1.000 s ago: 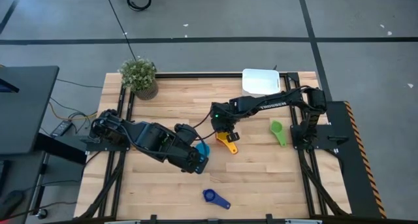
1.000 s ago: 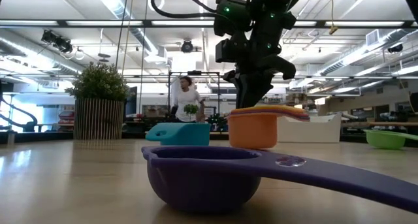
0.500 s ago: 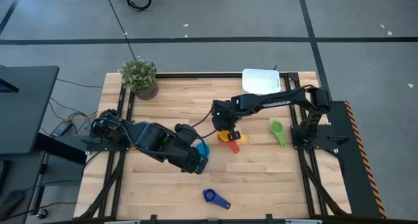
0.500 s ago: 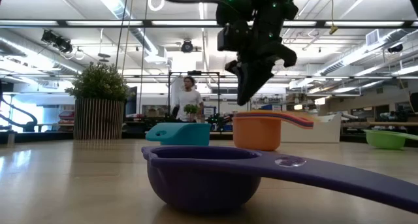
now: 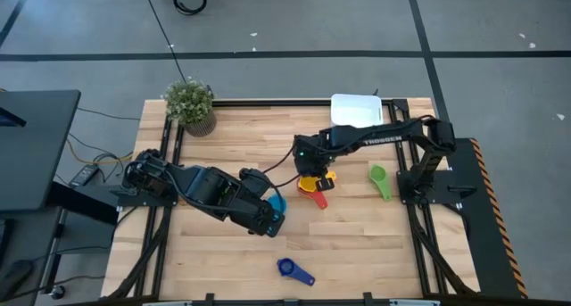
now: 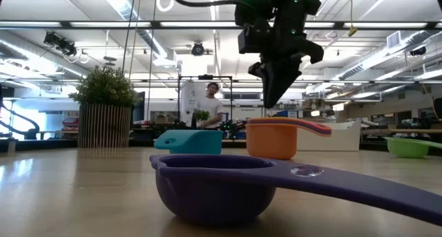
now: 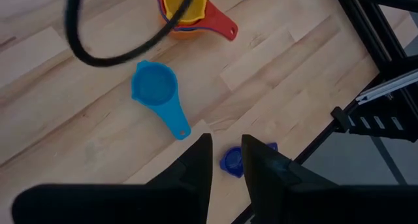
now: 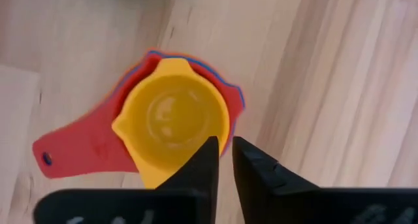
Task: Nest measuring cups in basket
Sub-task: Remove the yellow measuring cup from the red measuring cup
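Observation:
A nested stack of measuring cups [image 5: 313, 188] stands on the table's middle: a yellow cup [image 8: 173, 123] innermost, inside red, blue and orange ones [image 6: 271, 140]. My right gripper [image 8: 225, 152] hovers just above the stack [image 6: 276, 102], pointing down, open by only a narrow gap with nothing in it. A light blue cup [image 5: 277, 202] lies beside my left gripper [image 5: 273, 222], which hangs raised and open [image 7: 226, 152], holding nothing. A dark blue cup [image 5: 293, 270] sits near the front edge and a green cup [image 5: 380, 179] at the right. The white basket [image 5: 357, 110] stands at the far edge.
A potted plant [image 5: 189, 105] stands at the far left corner. Bare wood lies between the stack and the basket, and along the near left. A person stands in the room far behind the table.
My right gripper has risen off the nested stack, where its fingertips reached down to the cups' top a second ago, and now hangs clear above it. The stack stays on the table, shifted slightly.

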Controlling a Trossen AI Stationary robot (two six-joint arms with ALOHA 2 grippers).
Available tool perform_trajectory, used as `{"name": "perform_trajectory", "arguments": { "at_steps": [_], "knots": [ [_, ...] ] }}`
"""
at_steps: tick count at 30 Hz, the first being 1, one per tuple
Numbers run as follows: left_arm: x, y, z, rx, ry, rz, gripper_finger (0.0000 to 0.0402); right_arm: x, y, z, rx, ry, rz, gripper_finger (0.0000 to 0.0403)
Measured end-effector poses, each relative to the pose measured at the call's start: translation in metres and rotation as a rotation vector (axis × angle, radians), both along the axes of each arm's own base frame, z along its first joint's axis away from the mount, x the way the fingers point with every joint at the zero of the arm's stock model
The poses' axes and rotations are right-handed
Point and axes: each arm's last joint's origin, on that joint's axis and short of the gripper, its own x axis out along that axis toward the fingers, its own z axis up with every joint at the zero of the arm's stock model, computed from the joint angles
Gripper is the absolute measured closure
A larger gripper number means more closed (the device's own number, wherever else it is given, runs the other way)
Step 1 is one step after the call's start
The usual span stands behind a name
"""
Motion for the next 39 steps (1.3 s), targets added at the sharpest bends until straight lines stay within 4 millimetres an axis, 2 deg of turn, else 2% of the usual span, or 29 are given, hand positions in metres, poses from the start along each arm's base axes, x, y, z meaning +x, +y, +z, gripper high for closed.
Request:
{"name": "perform_trajectory", "arguments": {
  "at_steps": [7,14,29,34,39],
  "knots": [
    [0.000,0.000,0.000,0.000,0.000,0.000,0.0312,-0.011,-0.018,-0.002,0.036,0.094,-0.086,0.0321],
    [0.000,0.000,0.000,0.000,0.000,0.000,0.0312,-0.028,-0.031,-0.004,0.102,0.218,0.026,0.0300],
    [0.000,0.000,0.000,0.011,0.003,-0.019,0.0312,-0.031,-0.023,-0.004,0.120,0.253,0.119,0.0271],
    [0.000,0.000,0.000,0.024,0.006,-0.043,0.0312,-0.031,-0.022,-0.005,0.120,0.256,0.109,0.0289],
    [0.000,-0.001,0.000,0.050,0.012,-0.089,0.0312,-0.031,-0.022,-0.005,0.127,0.260,0.062,0.0351]
  ]
}}
